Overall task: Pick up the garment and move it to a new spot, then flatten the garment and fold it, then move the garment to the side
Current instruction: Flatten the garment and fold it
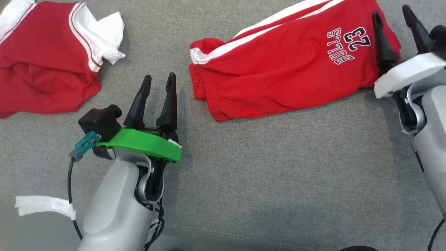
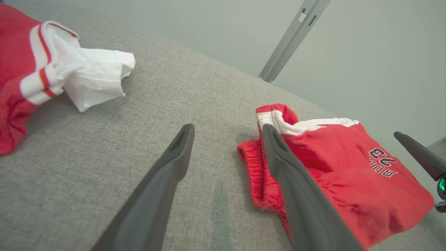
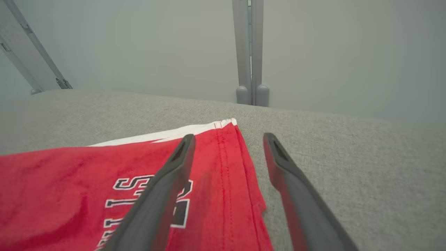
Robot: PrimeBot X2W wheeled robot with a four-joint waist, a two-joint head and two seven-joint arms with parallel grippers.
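Note:
Red shorts (image 1: 278,66) with white side stripes and a "BULLS 23" print lie folded on the grey cloth surface at the upper right. My left gripper (image 1: 158,80) stands open and empty just left of their elastic waistband (image 2: 254,174), over bare cloth. My right gripper (image 1: 392,15) is open at the shorts' right edge, one finger (image 3: 156,202) over the red cloth and the other over bare surface beside the hem (image 3: 240,167). From the left wrist, the gripper (image 2: 227,129) points past the shorts (image 2: 348,174).
A crumpled red and white jersey (image 1: 45,59) lies at the upper left, its white sleeve (image 2: 94,75) sticking out. A white strip (image 1: 41,205) hangs at the lower left by my arm's cable. Grey surface (image 1: 278,174) spreads in front; metal posts (image 3: 251,52) stand beyond the far edge.

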